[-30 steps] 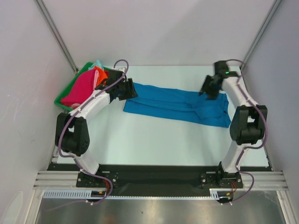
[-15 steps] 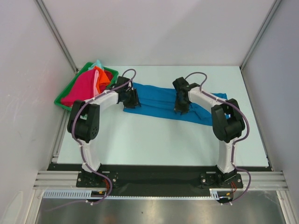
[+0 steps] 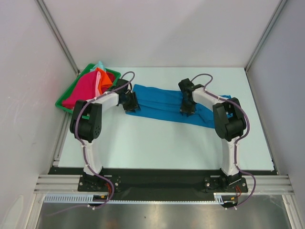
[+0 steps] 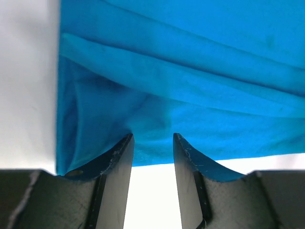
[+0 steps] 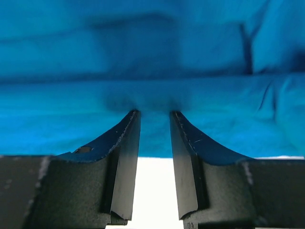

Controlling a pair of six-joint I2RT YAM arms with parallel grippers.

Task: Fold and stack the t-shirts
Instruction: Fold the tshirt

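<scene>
The bright blue t-shirt [image 3: 159, 102] lies in a long, creased strip across the table [image 3: 157, 143]. My left gripper [image 3: 132, 102] is at its left end, jaws apart, with the fingertips pressed on the cloth near its near edge [image 4: 152, 137]. My right gripper [image 3: 187, 108] is at the strip's middle, jaws apart, with the tips on the cloth just past its near edge [image 5: 153, 113]. Blue cloth fills both wrist views [image 4: 190, 71] [image 5: 152, 57]. The magenta [image 3: 83, 89], orange [image 3: 103, 76], pale pink [image 3: 99, 83] and mint [image 3: 99, 65] t-shirts are piled at the far left.
The green plastic tray [image 3: 63, 102] under the pile sits at the table's far left corner, close behind my left arm. White walls close in the back and both sides. Bare table lies between the blue strip and the arm bases.
My right gripper has swung from the blue t-shirt's far right end to its middle and come down on it. My left gripper has come down onto the left end.
</scene>
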